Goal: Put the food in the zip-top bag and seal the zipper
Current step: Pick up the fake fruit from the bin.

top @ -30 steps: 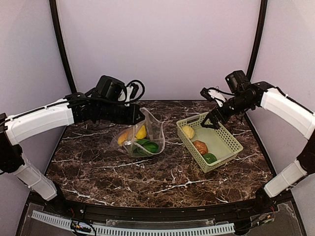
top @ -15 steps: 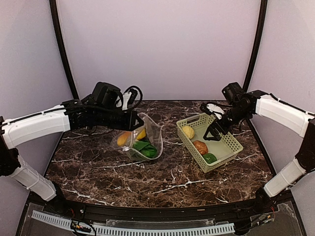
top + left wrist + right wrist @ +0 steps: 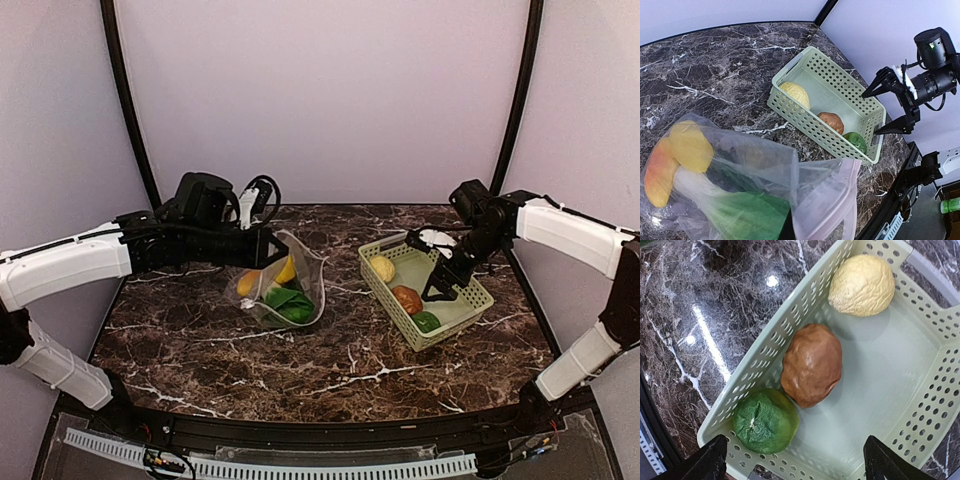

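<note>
The dark marbled desk [image 3: 330, 350] is carrying everything, spreading out beneath both arms. The light-green lattice basket [image 3: 455, 325] is sitting directly under the right gripper [image 3: 795, 450], which is hovering above it with its jaws spread wide and gripping nothing. Well off to that gripper's left, the zip-top bag [image 3: 310, 268] is standing on the desk with its mouth gaping upward. Its upper edge is being pinched by the left gripper [image 3: 270, 243], which is clenched on the clear plastic and holding it up. Inside the bag, below the left gripper, the bok choy [image 3: 735, 210] is lying with its white stem pointing toward a yellow lemon [image 3: 690, 146]. The orange piece [image 3: 660, 172] is pressing against that lemon on the side farther from the basket. In the basket, the brown potato [image 3: 811, 364] is lying just ahead of the right gripper's fingertips. The pale lemon [image 3: 862, 285] is resting beyond the potato at the far end. The green pepper [image 3: 765, 421] is sitting in the corner nearest the right gripper, touching the potato.
</note>
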`<action>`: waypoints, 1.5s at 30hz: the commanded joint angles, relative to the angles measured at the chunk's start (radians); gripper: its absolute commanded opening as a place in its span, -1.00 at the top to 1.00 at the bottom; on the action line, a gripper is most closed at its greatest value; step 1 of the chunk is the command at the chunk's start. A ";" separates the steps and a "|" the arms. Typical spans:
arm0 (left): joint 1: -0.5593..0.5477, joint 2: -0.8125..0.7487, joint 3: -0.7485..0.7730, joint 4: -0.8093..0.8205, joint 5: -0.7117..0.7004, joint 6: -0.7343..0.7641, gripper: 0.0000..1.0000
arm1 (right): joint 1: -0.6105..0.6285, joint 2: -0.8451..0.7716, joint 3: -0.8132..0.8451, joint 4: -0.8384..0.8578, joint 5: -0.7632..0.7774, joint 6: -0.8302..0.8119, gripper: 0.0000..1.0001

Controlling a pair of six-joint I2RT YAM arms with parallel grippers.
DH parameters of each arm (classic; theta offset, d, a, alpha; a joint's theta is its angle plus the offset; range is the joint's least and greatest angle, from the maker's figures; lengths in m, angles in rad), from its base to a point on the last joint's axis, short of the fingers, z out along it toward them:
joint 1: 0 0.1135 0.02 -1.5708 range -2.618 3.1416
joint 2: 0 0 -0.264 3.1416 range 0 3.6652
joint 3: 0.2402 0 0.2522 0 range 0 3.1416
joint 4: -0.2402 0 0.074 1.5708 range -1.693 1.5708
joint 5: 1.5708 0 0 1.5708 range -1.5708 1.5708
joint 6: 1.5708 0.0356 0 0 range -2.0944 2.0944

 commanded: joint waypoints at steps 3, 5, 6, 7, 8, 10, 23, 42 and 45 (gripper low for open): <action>-0.005 -0.080 -0.030 0.023 -0.001 0.016 0.99 | -0.007 0.042 -0.031 -0.060 0.030 -0.088 -0.71; -0.005 -0.086 -0.037 0.026 0.002 0.015 0.99 | -0.006 0.067 -0.029 -0.063 0.031 -0.091 -0.64; -0.005 -0.086 -0.037 0.026 0.002 0.014 0.99 | -0.006 0.083 -0.027 -0.064 0.027 -0.092 -0.61; -0.005 -0.087 -0.038 0.026 0.006 0.013 0.99 | -0.006 0.096 -0.027 -0.069 0.017 -0.096 -0.60; -0.005 -0.086 -0.037 0.025 0.008 0.012 0.99 | -0.006 0.110 -0.028 -0.070 0.007 -0.100 -0.60; -0.005 -0.086 -0.040 0.024 0.010 0.009 0.99 | -0.006 0.132 -0.034 -0.071 -0.024 -0.107 -0.67; -0.007 -0.065 -0.052 0.056 0.026 -0.019 0.98 | -0.006 0.215 -0.075 -0.059 -0.066 -0.126 -0.78; -0.014 -0.029 -0.050 0.083 0.038 -0.041 0.99 | -0.017 0.223 -0.071 -0.017 0.032 -0.079 -0.26; -0.014 -0.024 -0.046 0.088 0.040 -0.041 0.99 | -0.030 0.193 -0.063 -0.034 0.042 -0.080 -0.21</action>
